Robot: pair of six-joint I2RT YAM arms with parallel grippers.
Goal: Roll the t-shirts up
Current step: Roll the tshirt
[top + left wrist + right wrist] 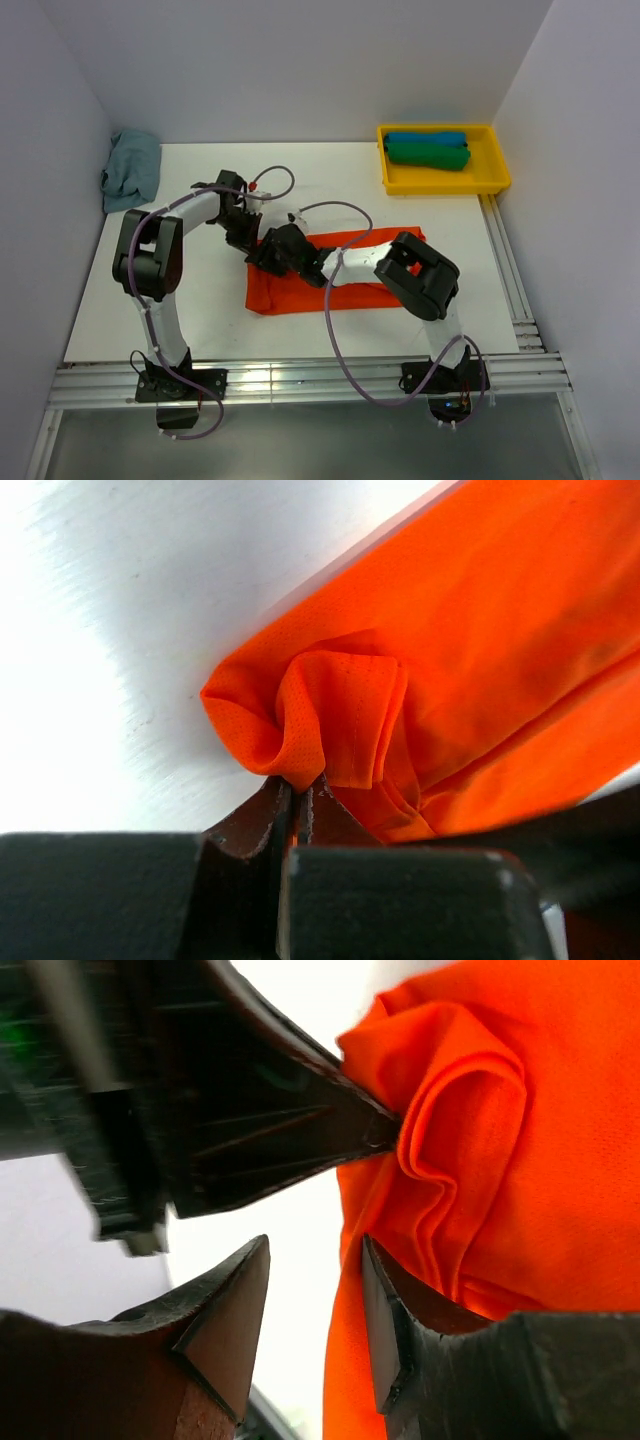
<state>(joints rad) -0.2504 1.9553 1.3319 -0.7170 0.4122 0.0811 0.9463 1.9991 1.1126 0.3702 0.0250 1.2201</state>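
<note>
When peeking down from the top cam, can spot the orange shirt point(350, 285) lying flat as a folded strip on the table point(350, 170), left gripper point(245, 238) and right gripper point(268, 255) both crowding its left end. Also a blue shirt point(426, 138) and a green shirt point(428, 155) rolled up side by side in the yellow tray point(445, 185), back right. Left wrist cam next: left gripper point(297, 785) clamped tight on a bunched-up corner of the orange shirt point(480, 660). Right wrist cam: right gripper point(315, 1245) with jaws spread apart, squeezing nothing, shirt edge poking into the gap.
</note>
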